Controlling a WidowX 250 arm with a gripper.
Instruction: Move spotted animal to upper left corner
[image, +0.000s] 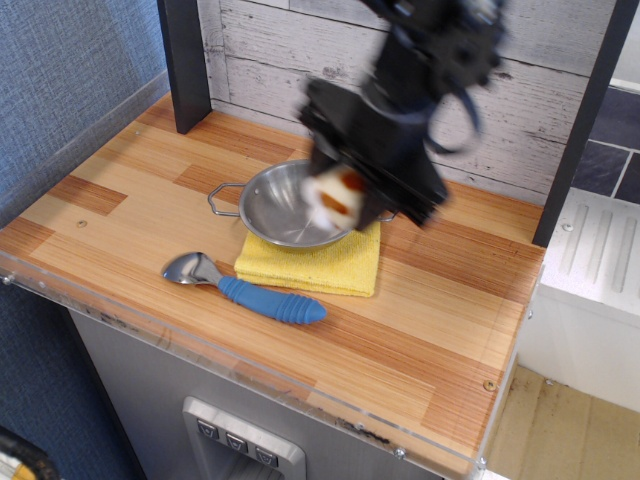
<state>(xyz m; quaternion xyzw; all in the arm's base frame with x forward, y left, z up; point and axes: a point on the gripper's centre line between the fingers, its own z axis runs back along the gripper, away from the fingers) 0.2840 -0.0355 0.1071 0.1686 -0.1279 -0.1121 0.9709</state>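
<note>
My gripper (345, 192) is shut on the spotted animal (334, 196), a small white plush dog with orange-brown patches. It holds the toy in the air in front of the steel bowl (280, 207), blurred by motion. The upper left corner (215, 122) of the striped wooden countertop lies where the dark post (185, 62) meets the whitewashed plank wall, to the left and behind the gripper.
The steel bowl sits on a yellow cloth (315, 265) in the middle of the countertop. A spoon with a blue handle (245, 288) lies in front of the cloth. A second dark post (580, 120) stands at the right rear.
</note>
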